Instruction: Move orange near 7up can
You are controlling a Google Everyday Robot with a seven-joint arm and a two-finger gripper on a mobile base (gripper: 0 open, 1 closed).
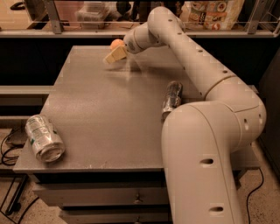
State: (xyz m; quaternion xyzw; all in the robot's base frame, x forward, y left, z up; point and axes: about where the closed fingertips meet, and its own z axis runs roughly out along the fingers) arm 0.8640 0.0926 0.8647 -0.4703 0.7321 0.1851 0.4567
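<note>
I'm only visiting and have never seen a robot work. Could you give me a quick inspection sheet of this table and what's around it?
Surface: grey table top, drawers beneath.
Job's things: orange at the far edge; 7up can on its side at the near left corner, far from it.
Clutter: slim silver can on its side right of centre, beside the arm.
Hand: hand at the far edge, just in front of the orange; contact unclear.
Cables: dark cables on the floor, left.
Surroundings: shelf of packaged goods behind.
</note>
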